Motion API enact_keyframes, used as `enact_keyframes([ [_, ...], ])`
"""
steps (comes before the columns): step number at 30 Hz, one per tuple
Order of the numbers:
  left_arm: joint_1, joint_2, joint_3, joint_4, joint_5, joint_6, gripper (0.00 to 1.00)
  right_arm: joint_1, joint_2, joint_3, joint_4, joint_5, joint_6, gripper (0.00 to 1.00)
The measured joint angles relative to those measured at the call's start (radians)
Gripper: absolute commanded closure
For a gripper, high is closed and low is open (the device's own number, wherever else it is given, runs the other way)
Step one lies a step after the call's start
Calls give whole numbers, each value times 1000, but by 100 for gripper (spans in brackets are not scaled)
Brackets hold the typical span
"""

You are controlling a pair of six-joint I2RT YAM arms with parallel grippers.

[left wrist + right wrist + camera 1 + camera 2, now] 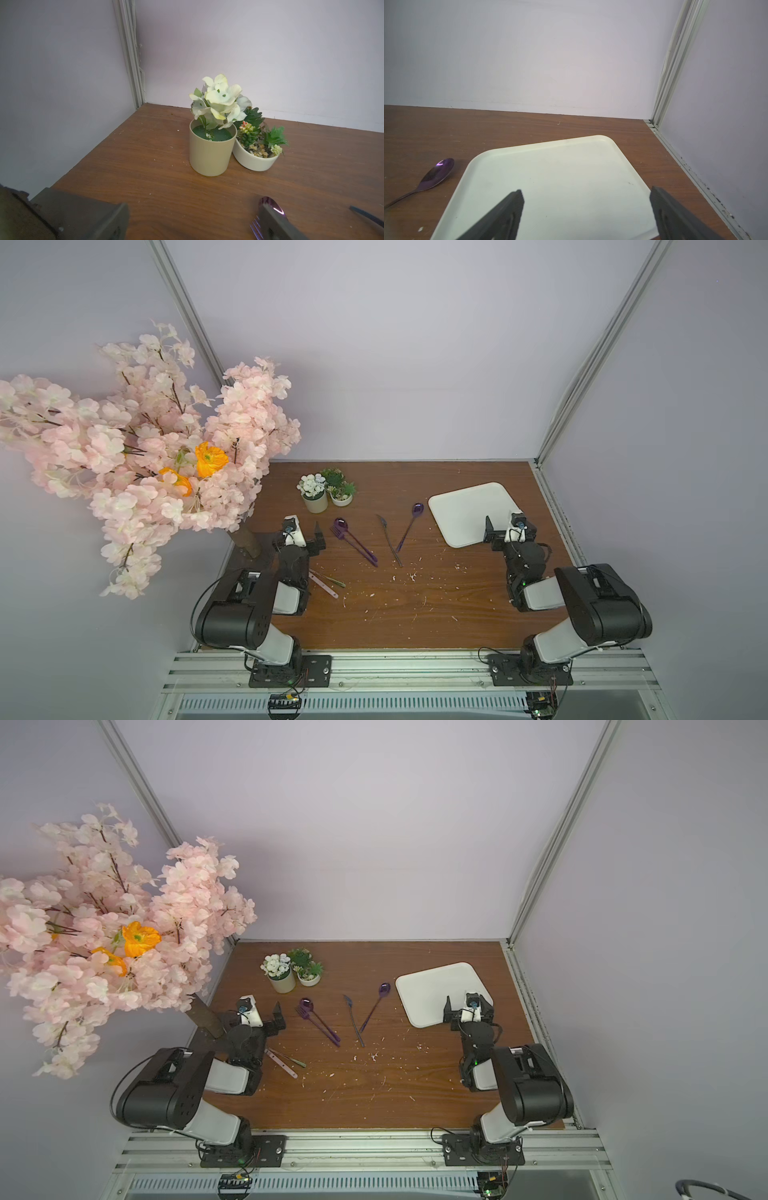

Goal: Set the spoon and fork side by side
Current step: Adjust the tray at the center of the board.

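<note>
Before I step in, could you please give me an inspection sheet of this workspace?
Surface: wooden table, strewn with pale crumbs.
Job's things: purple fork and purple spoon lie side by side.
Clutter: second spoon, knife, white tray, two plant pots, thin strips.
Pincers: left pincer open, empty; right pincer open over the tray.
Cables: black loop at the left arm.
Surroundings: blossom tree, lilac walls.

Probably a robot lab cell, 2 arms (232,614) on aluminium rail (415,668), plain walls (395,344)
</note>
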Motion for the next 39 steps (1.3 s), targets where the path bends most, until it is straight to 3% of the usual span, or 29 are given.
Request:
enact_keyframes([
  [18, 0, -2, 0, -1, 0, 0, 1, 0, 0, 0, 0, 0, 0, 1],
  [23, 0, -120, -2, -58, -8, 2, 1, 0, -32, -6, -23, 18, 8, 1],
  [31, -19, -465, -17, -226, -31, -79, 1, 0, -332, 149, -399, 60, 148, 1],
  [35, -31, -538, 63, -451, 18, -211, 1, 11, -340, 242, -577, -72, 226, 5],
  [39, -52, -536, 185, -685, 127, -335, 1, 53, -213, 370, -775, -262, 260, 9],
])
